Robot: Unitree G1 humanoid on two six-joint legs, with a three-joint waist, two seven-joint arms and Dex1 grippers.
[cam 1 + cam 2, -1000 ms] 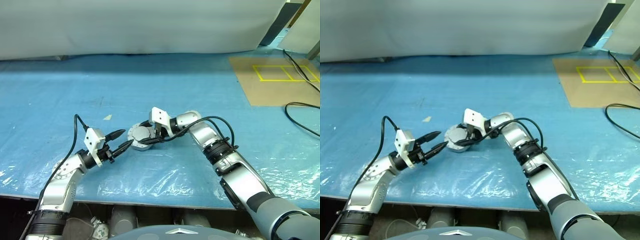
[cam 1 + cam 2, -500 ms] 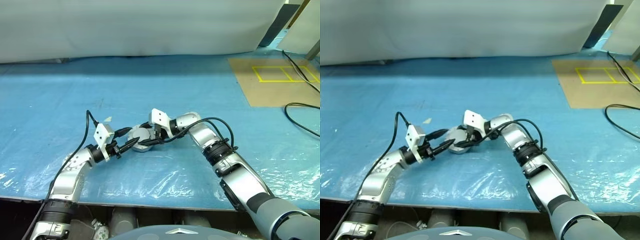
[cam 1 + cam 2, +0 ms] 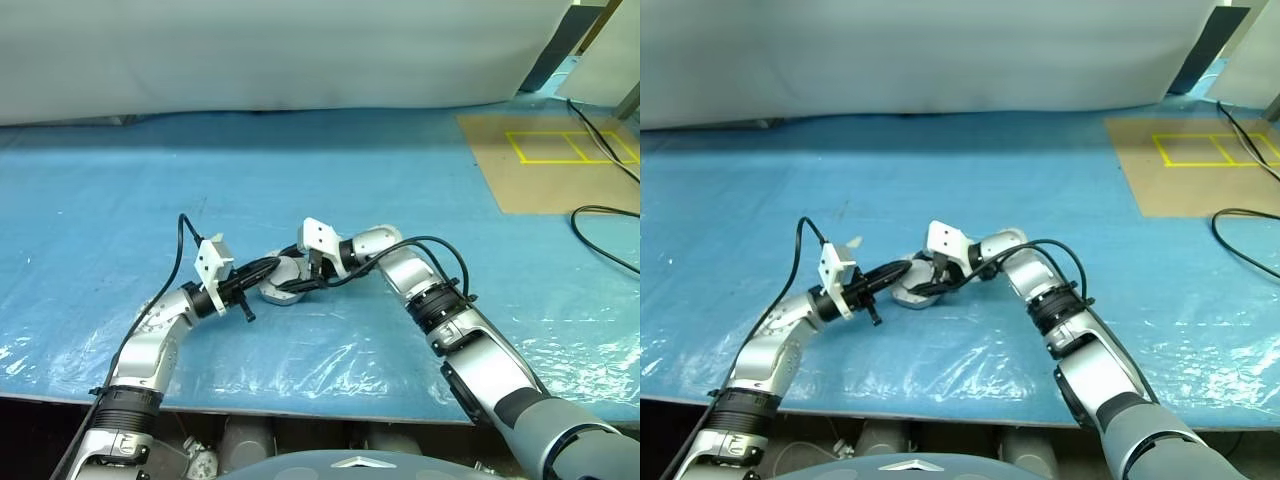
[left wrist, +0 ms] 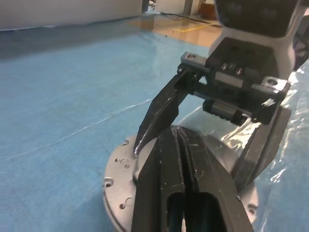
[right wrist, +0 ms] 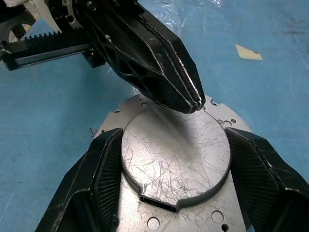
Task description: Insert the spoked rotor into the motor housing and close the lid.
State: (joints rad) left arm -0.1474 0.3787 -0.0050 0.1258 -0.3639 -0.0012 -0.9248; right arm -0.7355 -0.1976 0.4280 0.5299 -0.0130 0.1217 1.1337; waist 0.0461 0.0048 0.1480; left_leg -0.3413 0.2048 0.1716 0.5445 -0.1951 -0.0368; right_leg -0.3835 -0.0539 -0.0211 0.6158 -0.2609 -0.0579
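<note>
Lid [image 5: 176, 154] sits on the housing [image 3: 281, 293], mid-mat. Right gripper [image 5: 169, 169] straddles it, fingers spread, probably steadying. Left gripper [image 5: 190, 99], fingers pressed together, tips over the lid's far edge, likely to press it down.

The top of the lid [image 5: 175, 153] is hemmed in on two sides by the spread fingers of the right gripper [image 5: 174, 193], while the pressed-together fingers of the left gripper [image 5: 190, 99] are poised just over its far edge, so little room is left above it. Wide bare stretches of the blue plastic-covered table [image 3: 420, 190] are left open beyond and to either side of the arms. A black cable [image 3: 605, 235] is laid across the table's far right.
</note>
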